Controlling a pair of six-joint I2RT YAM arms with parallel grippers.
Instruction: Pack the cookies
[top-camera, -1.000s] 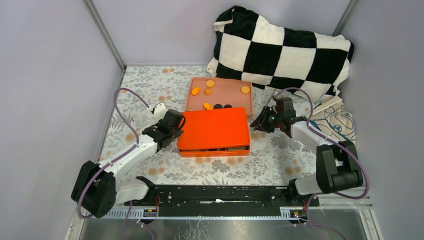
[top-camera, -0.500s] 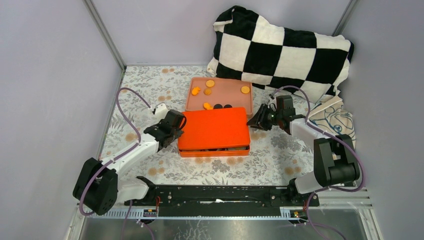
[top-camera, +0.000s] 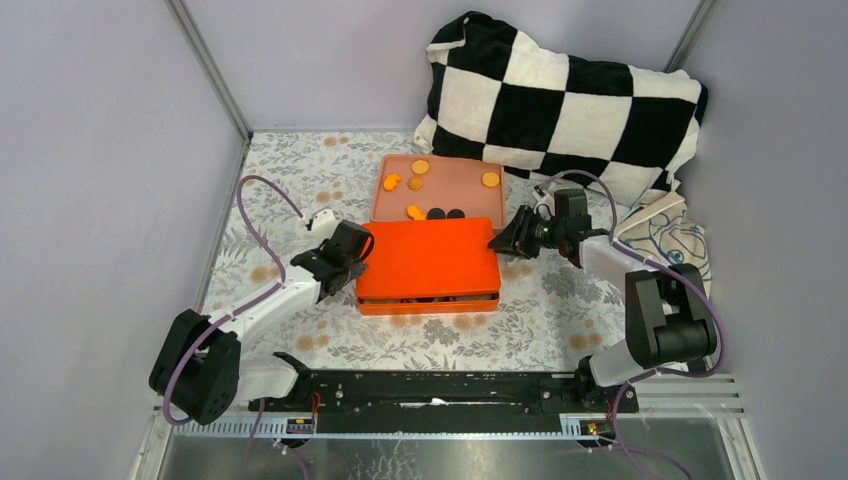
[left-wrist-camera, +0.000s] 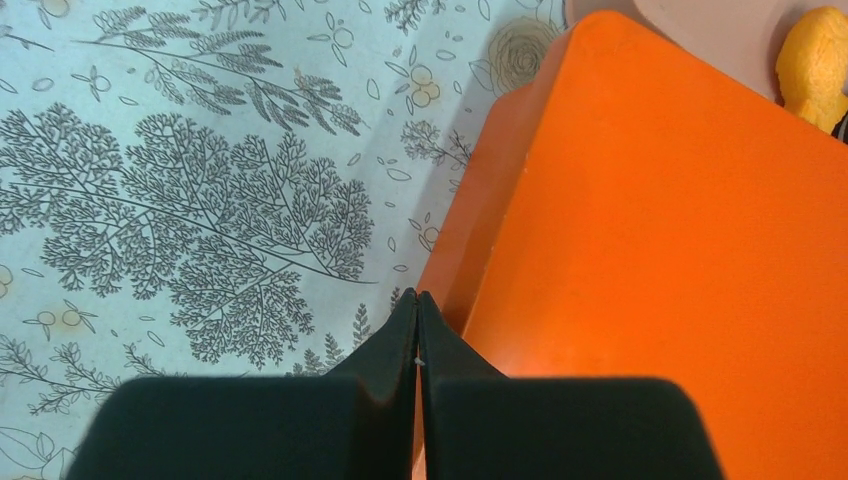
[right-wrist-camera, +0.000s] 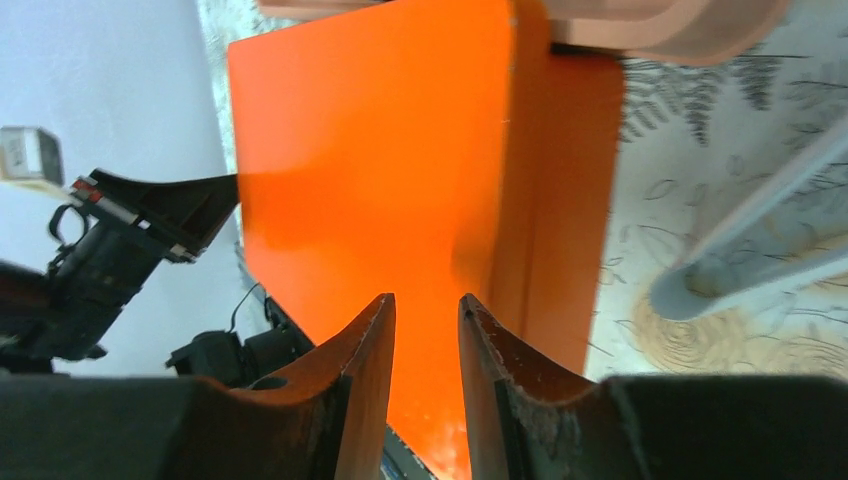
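We judge the packing unfinished: the orange box sits lidded at the middle of the table, yet several cookies lie in the pink tray behind it, while the left gripper is pressed together and the right gripper slightly spread, empty, at the box's sides.

Colour notes. The box: plain bright orange (side wall a shade deeper). The tray: dusty pink. The cookies: mostly orange-yellow, plus two black cookies. The bench cover: pale, grey fern print, tan blossoms. The pillow: black-and-white checks. The folded cloth: white, dark blue line drawing. The arms: white and black. The walls: pale lilac-grey.
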